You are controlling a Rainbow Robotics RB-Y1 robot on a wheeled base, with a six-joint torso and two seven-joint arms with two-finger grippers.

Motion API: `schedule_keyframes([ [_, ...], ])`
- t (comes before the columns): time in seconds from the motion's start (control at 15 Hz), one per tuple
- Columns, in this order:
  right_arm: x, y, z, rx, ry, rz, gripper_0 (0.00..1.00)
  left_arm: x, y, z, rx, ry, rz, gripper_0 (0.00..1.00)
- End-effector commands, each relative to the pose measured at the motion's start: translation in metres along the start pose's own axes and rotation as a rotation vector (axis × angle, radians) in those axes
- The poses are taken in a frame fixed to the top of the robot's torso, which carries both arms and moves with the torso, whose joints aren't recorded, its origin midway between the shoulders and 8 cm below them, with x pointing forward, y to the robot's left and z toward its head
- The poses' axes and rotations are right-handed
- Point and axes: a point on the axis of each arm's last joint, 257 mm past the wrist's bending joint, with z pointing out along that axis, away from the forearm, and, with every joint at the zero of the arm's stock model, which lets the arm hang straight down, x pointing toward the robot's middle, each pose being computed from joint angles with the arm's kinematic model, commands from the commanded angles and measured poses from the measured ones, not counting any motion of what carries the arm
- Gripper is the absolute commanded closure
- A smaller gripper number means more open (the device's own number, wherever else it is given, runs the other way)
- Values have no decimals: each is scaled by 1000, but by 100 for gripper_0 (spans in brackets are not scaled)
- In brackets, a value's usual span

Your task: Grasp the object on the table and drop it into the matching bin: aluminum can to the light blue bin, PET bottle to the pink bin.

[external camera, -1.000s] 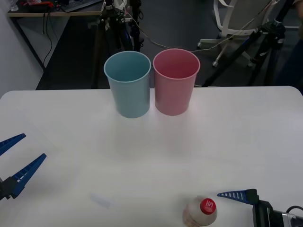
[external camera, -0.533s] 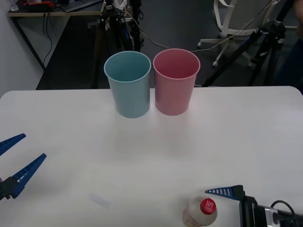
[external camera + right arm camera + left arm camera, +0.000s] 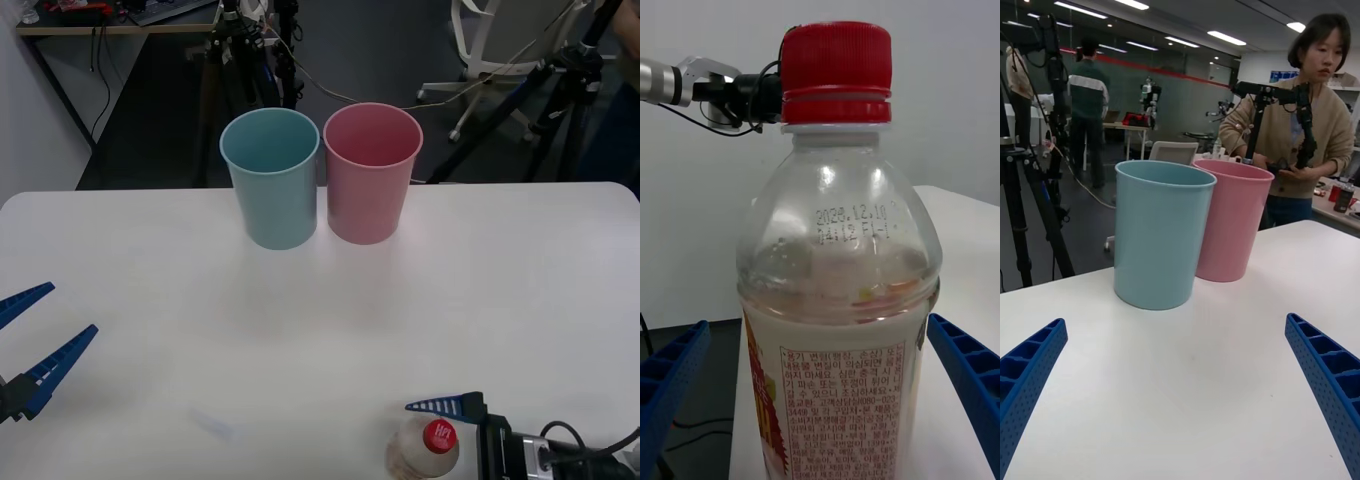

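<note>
Across the front view, the white surface (image 3: pixel 520 270) carries the light blue bin (image 3: pixel 271 180) and pink bin (image 3: pixel 370 175) touching at its far side; tripods stand behind. The PET bottle (image 3: pixel 424 449) stands upright at the near edge. The left end effector (image 3: pixel 28 338) hovers spread wide. From the right wrist, the right end effector (image 3: pixel 820 394) gapes wide around the bottle. Both bins' visible interiors look empty.

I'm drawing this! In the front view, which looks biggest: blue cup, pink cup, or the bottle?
1. The light blue bin and the pink bin look alike, so no ranking between them.
2. The PET bottle looks smallest, though the picture's bottom edge cuts it off.
</note>
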Motion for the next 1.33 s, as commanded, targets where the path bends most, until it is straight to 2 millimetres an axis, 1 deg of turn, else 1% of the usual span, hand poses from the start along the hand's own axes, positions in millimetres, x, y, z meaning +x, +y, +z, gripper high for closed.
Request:
schedule_keyframes([
  [0.07,0,0,5,-8,-3,-5,0,0,0,0,0,0,0,0],
  [0.93,-1,-2,8,-9,-5,-4,0,0,0,0,0,0,0,0],
  [1.0,-1,-1,9,-11,-5,-4,9,0,0,0,0,0,0,0],
  [1.07,-2,-2,9,-12,-6,-4,70,0,0,0,0,0,0,0],
  [1.13,-2,-2,9,-10,-6,-6,95,0,0,0,0,0,0,0],
  [1.2,-2,-2,9,-9,-7,-3,100,0,0,0,0,0,0,0],
  [1.33,-2,-2,8,-9,-5,-1,100,0,0,0,0,0,0,0],
])
